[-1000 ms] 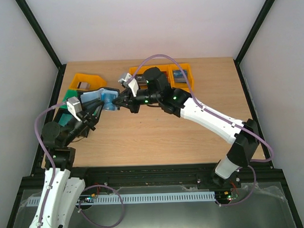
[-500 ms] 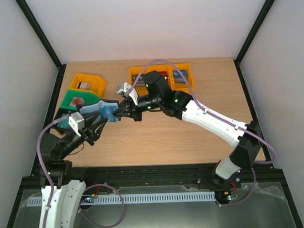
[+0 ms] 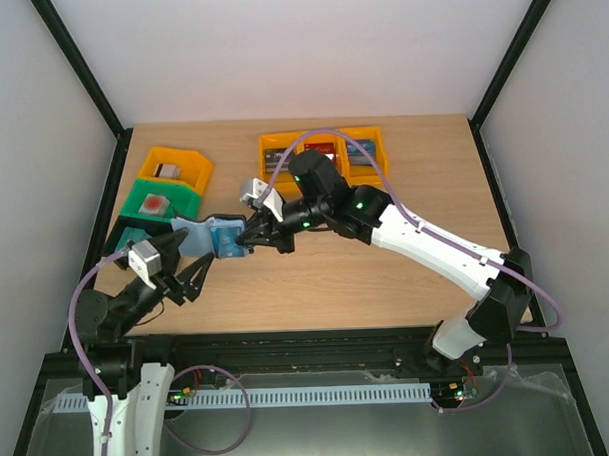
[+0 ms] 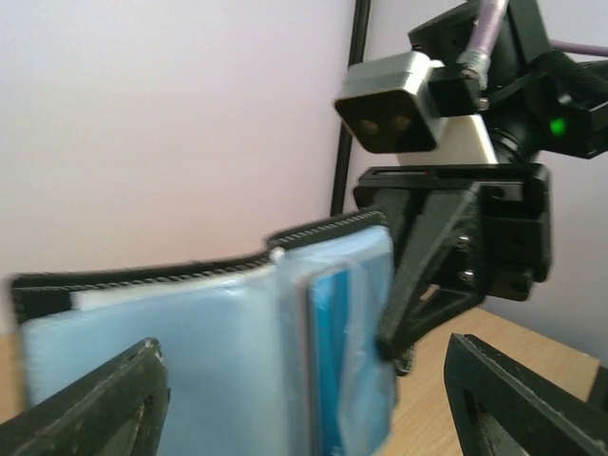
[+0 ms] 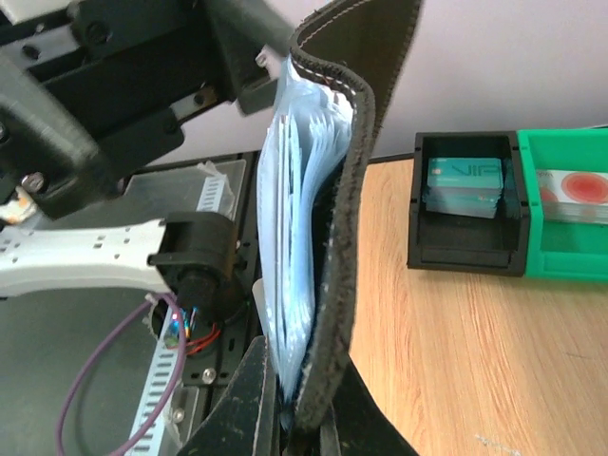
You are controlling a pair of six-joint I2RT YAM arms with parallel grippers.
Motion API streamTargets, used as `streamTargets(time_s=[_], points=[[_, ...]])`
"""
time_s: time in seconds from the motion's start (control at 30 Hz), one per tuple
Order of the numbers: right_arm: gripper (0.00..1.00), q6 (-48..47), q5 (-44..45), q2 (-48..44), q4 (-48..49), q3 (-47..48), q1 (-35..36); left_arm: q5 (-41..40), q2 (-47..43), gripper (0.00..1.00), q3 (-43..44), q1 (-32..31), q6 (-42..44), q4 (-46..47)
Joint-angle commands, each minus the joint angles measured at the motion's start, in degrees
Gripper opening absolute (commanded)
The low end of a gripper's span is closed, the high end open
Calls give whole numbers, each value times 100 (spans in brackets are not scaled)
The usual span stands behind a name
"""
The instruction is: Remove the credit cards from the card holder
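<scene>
The card holder [image 3: 210,236], black outside with pale blue pockets, hangs open above the table's left side. My right gripper [image 3: 247,236] is shut on its right edge. From the right wrist, the black cover [image 5: 344,237] and the pocket leaves [image 5: 294,256] are pinched between the jaws of that gripper [image 5: 306,418]. A blue credit card [image 4: 334,361] sits in a pocket of the holder [image 4: 190,351]. My left gripper [image 3: 182,273] is open just near-left of the holder. Its fingers [image 4: 95,408] stand wide on either side of the holder, apart from it.
At the far left stand an orange bin [image 3: 178,164], a green bin [image 3: 164,200] and a black bin [image 3: 133,240] holding a teal card [image 5: 463,185]. A row of orange bins [image 3: 324,147] with cards stands at the back.
My left gripper has opened wide and drawn back toward the near left. My right gripper has carried the card holder nearer and a little right.
</scene>
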Motion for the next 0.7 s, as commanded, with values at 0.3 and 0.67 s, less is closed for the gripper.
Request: streamTargets(time_s=[0.3,0.67], points=[[2,-1345,-1105,-451,-1645,416,34,947,-361,99,-592,331,-219,331],[2,-1221,-1247,-202,-1097,368,27,2114,-364,7,-1135,274,-1176,1668]])
